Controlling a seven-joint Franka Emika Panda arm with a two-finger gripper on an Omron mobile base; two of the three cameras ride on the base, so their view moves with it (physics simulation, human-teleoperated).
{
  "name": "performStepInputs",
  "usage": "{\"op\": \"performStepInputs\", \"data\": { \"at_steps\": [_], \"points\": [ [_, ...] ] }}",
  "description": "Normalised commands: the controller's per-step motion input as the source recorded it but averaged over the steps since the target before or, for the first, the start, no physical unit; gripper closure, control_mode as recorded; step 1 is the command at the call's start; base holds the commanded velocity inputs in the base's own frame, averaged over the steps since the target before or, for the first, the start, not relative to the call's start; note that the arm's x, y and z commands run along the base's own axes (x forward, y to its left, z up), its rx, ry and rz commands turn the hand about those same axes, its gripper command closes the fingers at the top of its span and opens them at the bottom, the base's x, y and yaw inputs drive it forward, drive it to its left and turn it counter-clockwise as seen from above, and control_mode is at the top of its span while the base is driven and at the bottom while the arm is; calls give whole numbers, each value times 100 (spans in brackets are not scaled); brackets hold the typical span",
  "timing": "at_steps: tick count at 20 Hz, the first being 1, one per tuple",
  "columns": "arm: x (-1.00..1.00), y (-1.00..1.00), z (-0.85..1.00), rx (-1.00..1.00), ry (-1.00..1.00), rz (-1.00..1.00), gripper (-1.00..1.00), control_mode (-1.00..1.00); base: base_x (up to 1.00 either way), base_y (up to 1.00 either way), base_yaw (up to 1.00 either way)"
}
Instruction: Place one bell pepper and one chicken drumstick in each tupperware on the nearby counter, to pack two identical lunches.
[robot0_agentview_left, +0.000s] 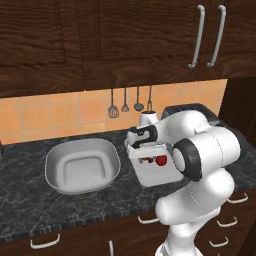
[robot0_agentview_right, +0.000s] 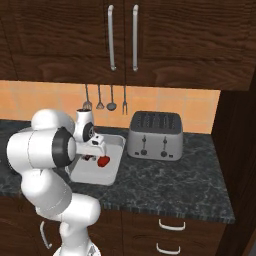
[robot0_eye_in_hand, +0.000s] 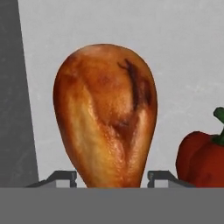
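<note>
- Left base view: The gripper (robot0_agentview_left: 145, 150) hangs low over the flat tupperware tray (robot0_agentview_left: 156, 175) on the dark counter (robot0_agentview_left: 30, 205). A red bell pepper (robot0_agentview_left: 161, 160) lies in this tray, right beside something small and dark under the hand, which I think is the drumstick. The round tupperware tub (robot0_agentview_left: 82, 166) sits to the left, well apart from the tray, and looks bare inside. I see no second pepper or drumstick here.
- Right base view: The same tray (robot0_agentview_right: 95, 173) is next to a silver toaster (robot0_agentview_right: 155, 135). The pepper (robot0_agentview_right: 103, 161) lies in the tray, just under the hand (robot0_agentview_right: 93, 151).
- Hand view: A chicken drumstick (robot0_eye_in_hand: 107, 118) is very close, its fat end away from the fingers. It sits over the pale floor of the tray (robot0_eye_in_hand: 175, 65). The two finger tips (robot0_eye_in_hand: 61, 178) stand one on each side of its thin end, right beside it. I cannot tell if they squeeze it or have let go. The pepper (robot0_eye_in_hand: 203, 159) is just beside it.
- How far along: One lunch looks nearly packed, as the tray has a pepper and the drumstick is in or just over it. The tub probably needs both foods, so about half is left.
</note>
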Motion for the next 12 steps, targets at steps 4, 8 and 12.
{"op": "performStepInputs", "data": {
  "at_steps": [4, 8, 12],
  "points": [
    [-34, 0, 31, 0, 0, -4, -100, -100, 0, 0, 0],
    [-64, 0, 76, 0, -1, -3, -100, -100, 0, 0, 0],
    [-98, -1, 65, 0, 0, 0, -100, -100, 0, 0, 0]
  ]
}}
